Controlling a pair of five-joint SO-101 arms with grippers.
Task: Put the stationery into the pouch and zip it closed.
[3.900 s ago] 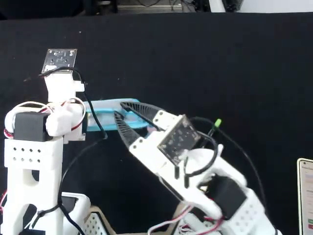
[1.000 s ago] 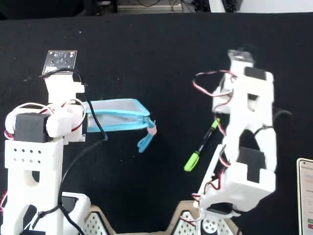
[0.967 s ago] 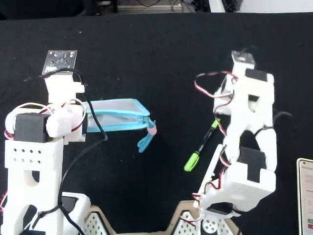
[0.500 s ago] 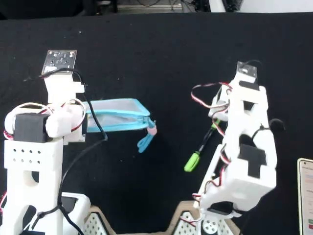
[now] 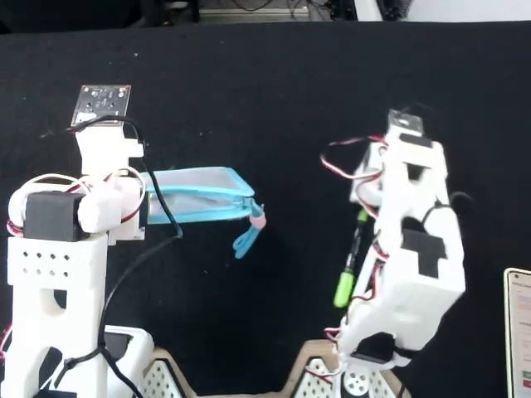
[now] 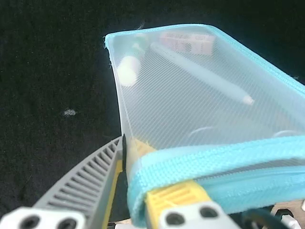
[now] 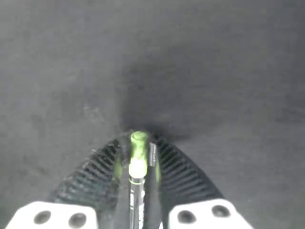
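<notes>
Black cloth covers the desk (image 5: 274, 91), and on it the main change is on the right. A few seconds ago the right arm was stretched across to the open end of the pouch (image 5: 199, 195) with its jaws nearly closed. It then swung back to the right and stood over the green pen (image 5: 348, 269), which lay slanted on the cloth. Half a second ago the pen still had that slant. Now it has turned to run almost straight from near to far under the arm, so the arm has evidently taken hold of it.

The right wrist view bears this out. The right gripper (image 7: 137, 144) is closed to a narrow slot with the pen's barrel lying along it, a finger pressed to each side and the green end poking out just past the tips. Whether the pen is off the cloth yet cannot be told.

The left gripper (image 6: 129, 160) is clamped on the left end of the pouch, holding it up off the cloth at the left of the desk. Its zip pull (image 5: 249, 232) trails off the right end, toward the near side. A pale blue pen (image 6: 200, 71) and an eraser (image 6: 187, 42) show through the mesh, already inside.

By my reading, the green pen is the last loose piece. The carry to the pouch mouth and the zipping are not yet done.
</notes>
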